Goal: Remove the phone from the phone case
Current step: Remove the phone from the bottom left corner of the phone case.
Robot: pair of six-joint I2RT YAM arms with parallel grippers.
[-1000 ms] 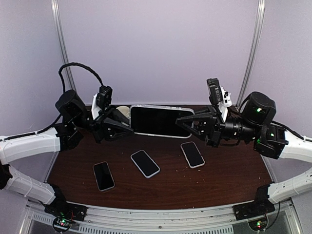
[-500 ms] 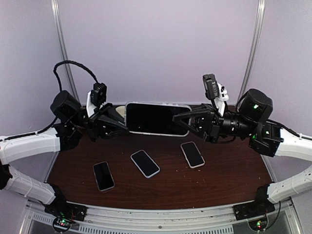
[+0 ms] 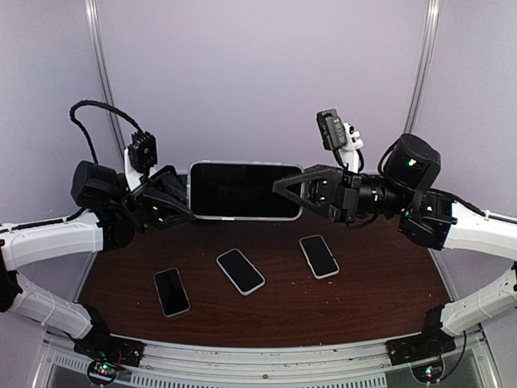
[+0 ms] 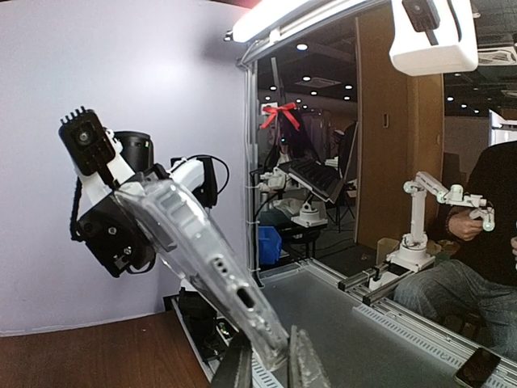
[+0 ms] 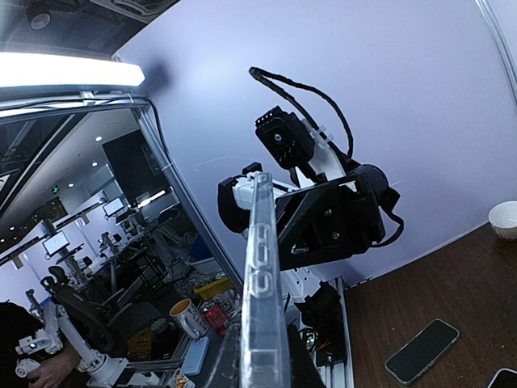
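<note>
A phone (image 3: pixel 242 190) with a black screen sits in a clear phone case (image 3: pixel 191 191) and is held level in the air above the back of the table. My left gripper (image 3: pixel 184 198) is shut on its left end. My right gripper (image 3: pixel 287 187) is shut on its right end. In the left wrist view the clear case (image 4: pixel 190 255) runs up and left from between my fingers (image 4: pixel 239 368). In the right wrist view the case edge (image 5: pixel 262 291) stands upright between my fingers, with the left arm behind it.
Three bare phones lie on the brown table: one at the front left (image 3: pixel 171 291), one in the middle (image 3: pixel 240 271), one to the right (image 3: pixel 318 255). A white bowl (image 5: pixel 503 218) sits at the table's back.
Both arms have lifted the cased phone higher and carried it a little left. Both grips have held.
</note>
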